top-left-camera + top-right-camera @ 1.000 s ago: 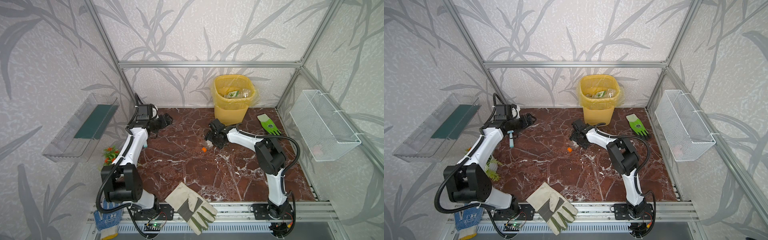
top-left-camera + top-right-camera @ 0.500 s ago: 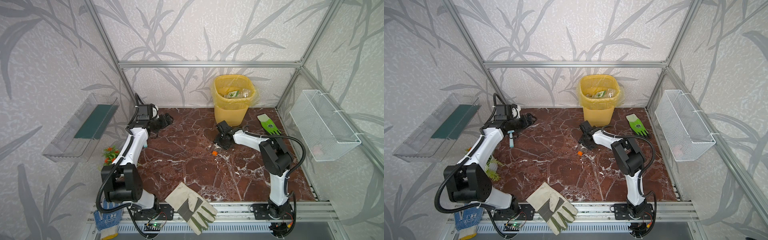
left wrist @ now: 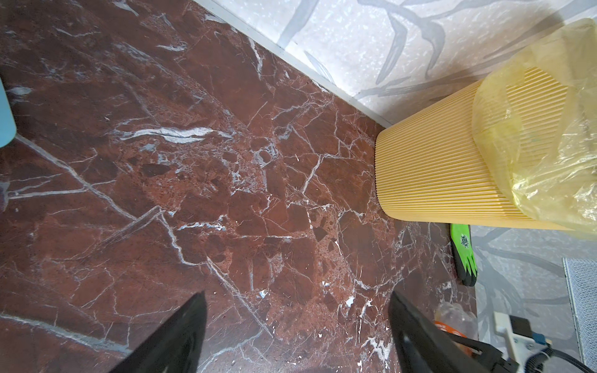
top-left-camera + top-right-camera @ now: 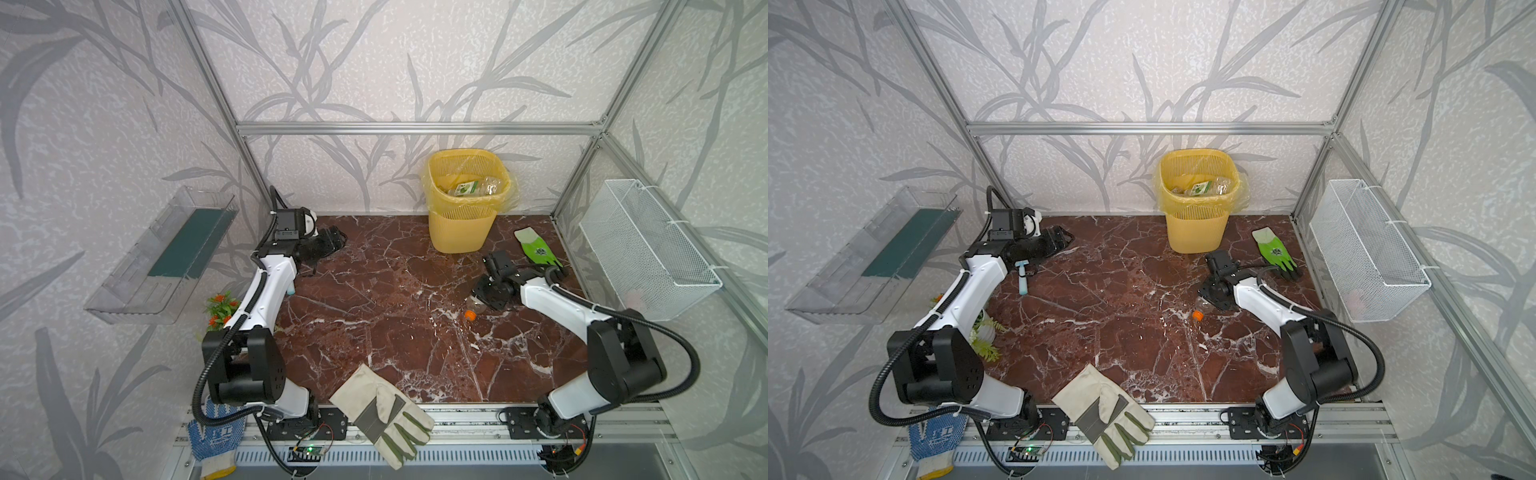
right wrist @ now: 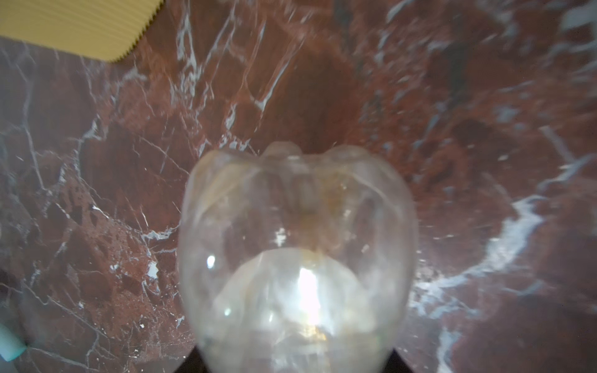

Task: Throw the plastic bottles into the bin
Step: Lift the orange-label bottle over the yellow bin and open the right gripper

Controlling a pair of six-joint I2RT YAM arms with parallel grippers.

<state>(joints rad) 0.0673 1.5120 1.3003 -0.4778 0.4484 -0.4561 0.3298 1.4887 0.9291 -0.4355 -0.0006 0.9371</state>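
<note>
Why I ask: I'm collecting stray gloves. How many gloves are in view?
3. A cream glove at the table's front edge; a green glove right of the bin; a blue dotted glove by the left arm's base. More may be hidden.

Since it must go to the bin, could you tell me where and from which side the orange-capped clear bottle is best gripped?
Take the clear bottle across its round body, from above, jaws either side of its long axis. It lies about on its side, orange cap toward the front of the table, the body being widest. The right gripper is closed on it there.
</note>
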